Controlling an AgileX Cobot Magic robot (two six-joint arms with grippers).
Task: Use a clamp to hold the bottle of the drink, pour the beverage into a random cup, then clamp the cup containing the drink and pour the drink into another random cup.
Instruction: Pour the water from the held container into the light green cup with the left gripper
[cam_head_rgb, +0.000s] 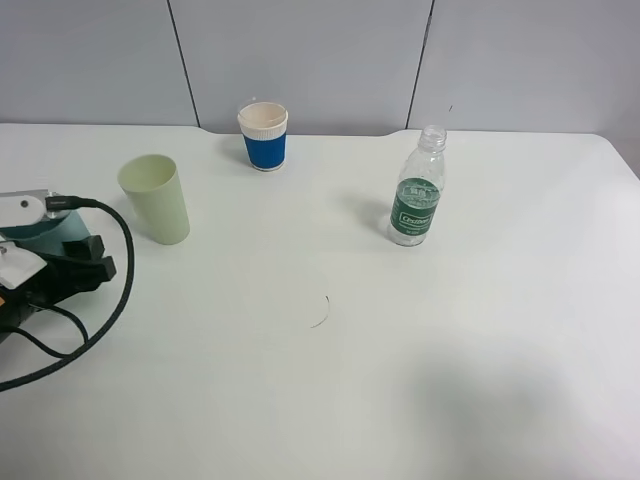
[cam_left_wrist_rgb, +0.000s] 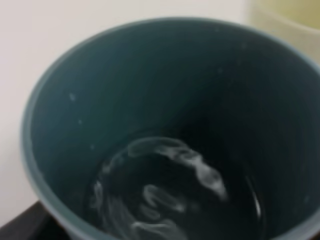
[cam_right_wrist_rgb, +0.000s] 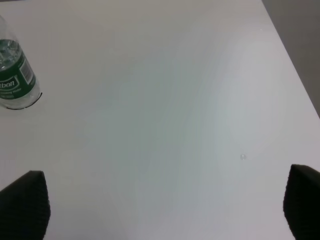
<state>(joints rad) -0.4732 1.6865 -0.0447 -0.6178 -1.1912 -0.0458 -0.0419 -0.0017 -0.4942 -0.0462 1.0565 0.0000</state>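
left gripper (cam_head_rgb: 75, 262) clamped on teal cup (cam_left_wrist_rgb: 150, 95), drink (cam_left_wrist_rgb: 170, 200) inside | right gripper (cam_right_wrist_rgb: 167, 210) wide, empty | imo get rim over pale cup (cam_head_rgb: 155, 198) first, tip slow

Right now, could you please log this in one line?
left gripper shut at teal cup, beverage inside | right gripper open, empty | bottle upright

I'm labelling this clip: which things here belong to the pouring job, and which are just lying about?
In the job: bottle; teal cup, liquid inside; pale green tumbler and paper cup, either possibly the second cup.
Lying about: thin dark curl on the table.
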